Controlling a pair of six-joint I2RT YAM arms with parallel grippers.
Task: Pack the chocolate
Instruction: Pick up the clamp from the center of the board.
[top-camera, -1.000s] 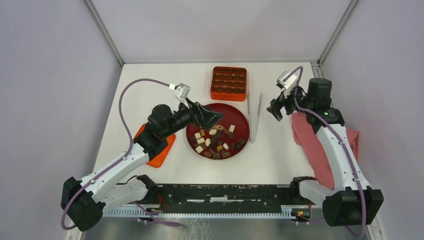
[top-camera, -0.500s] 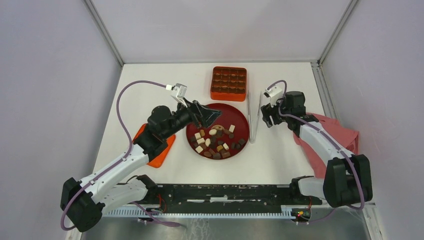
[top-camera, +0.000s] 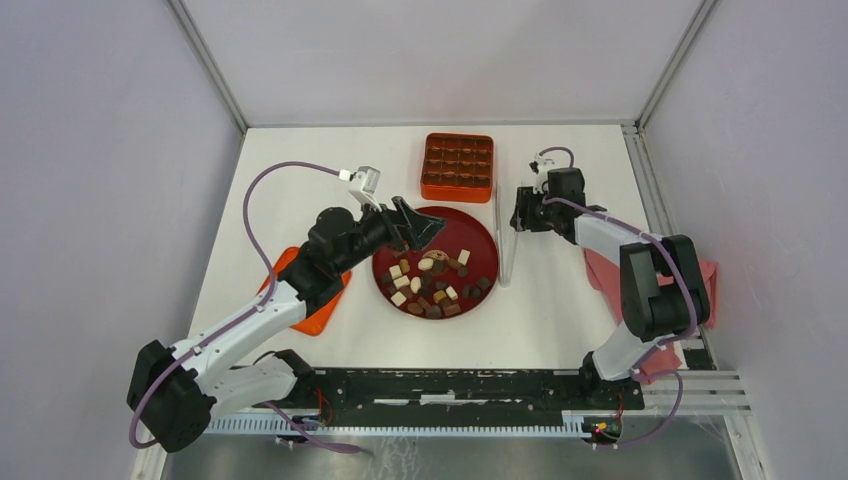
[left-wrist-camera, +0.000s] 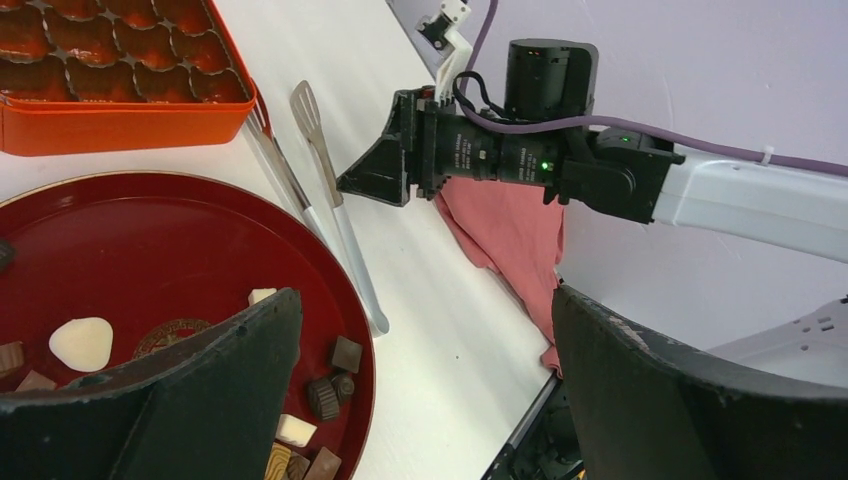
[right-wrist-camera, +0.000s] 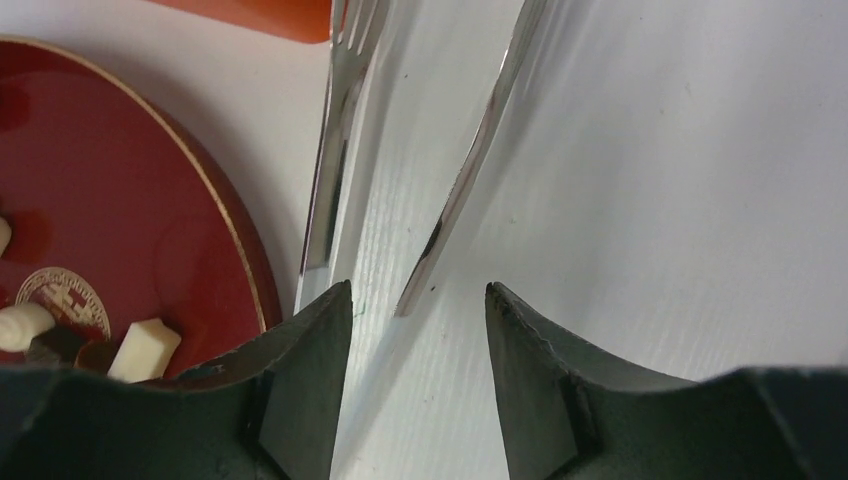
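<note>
Right gripper (right-wrist-camera: 418, 298) reached the tongs (right-wrist-camera: 335, 170); only its wrist view shows it half-spread, apparently straddling them.

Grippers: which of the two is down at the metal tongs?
The right gripper, low at the tongs, which the others lack; the left gripper hovers over the red plate.

Robot lab cell; bare pale walls (top-camera: 440, 50); white table (top-camera: 560, 320); metal mounting rail (top-camera: 450, 385).
</note>
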